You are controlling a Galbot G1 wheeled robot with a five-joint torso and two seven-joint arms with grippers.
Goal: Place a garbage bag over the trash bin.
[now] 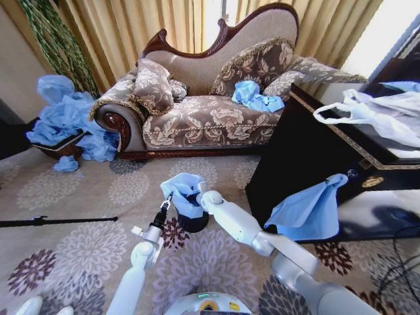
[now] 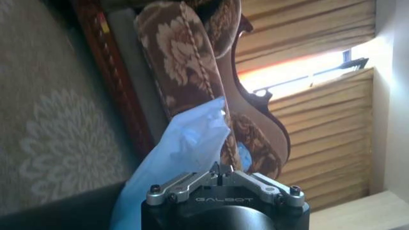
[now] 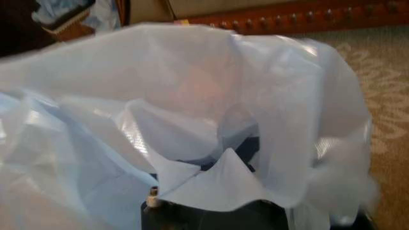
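Thin blue film is pinched in the left tool (image 1: 168, 199), jaws closed on the bag (image 1: 182, 188) draped over the bin (image 1: 193, 220) on the carpet. Right tool (image 1: 201, 197) sits at the rim, grip unclear. Next: pull the film down around the rim.

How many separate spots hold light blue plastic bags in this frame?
5: the light blue garbage bag on the small black trash bin; a heap left of the sofa; a stray on the carpet; some on the sofa seat; one against the dark cabinet. More may be hidden.
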